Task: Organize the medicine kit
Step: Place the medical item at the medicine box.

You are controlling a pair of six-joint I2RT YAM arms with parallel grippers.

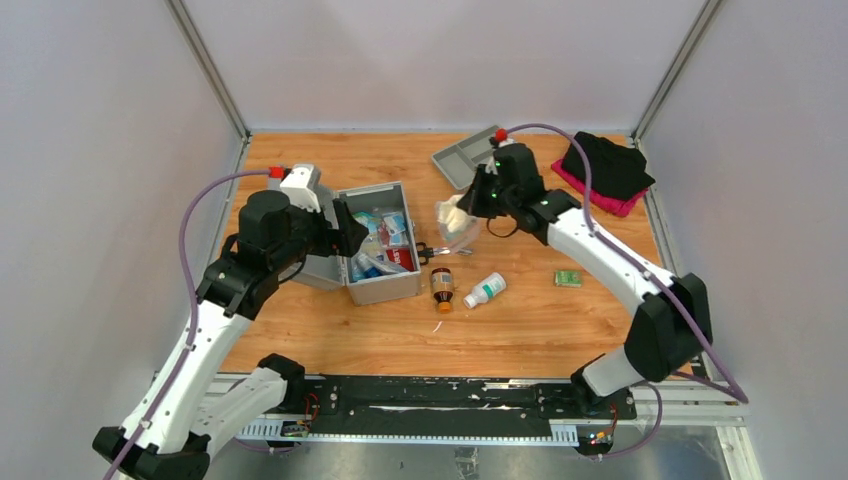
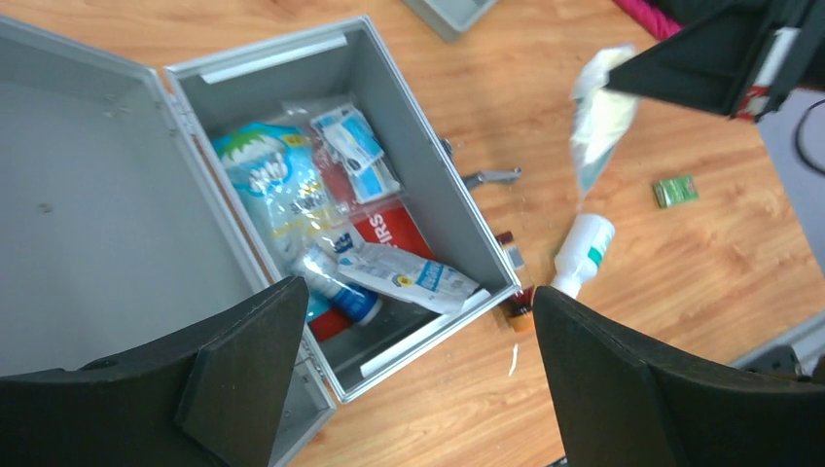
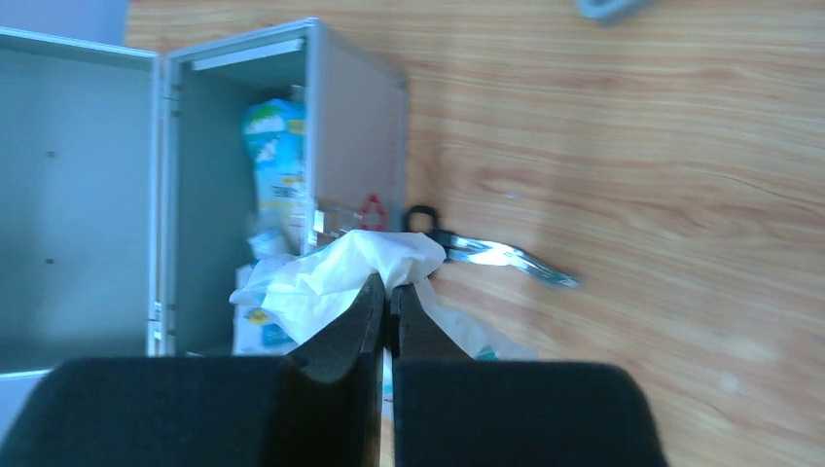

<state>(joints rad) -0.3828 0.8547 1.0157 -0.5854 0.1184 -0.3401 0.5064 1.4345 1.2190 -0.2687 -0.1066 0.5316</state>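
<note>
Left gripper [image 2: 418,300] is spread wide with nothing held, hung over the open medicine kit [image 1: 385,288]. The kit sits left of table centre, long axis roughly 12-to-6. "IRS" is read on a red pack [image 2: 389,232] inside. Right gripper [image 3: 391,292] is pinched shut on a plastic bag [image 3: 311,282]; the kit lies at its 9 o'clock.

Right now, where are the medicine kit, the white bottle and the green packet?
medicine kit [image 1: 385,288], top external view, near outer wall.
white bottle [image 1: 485,290], top external view, middle of body.
green packet [image 1: 568,279], top external view, centre of face.
</note>
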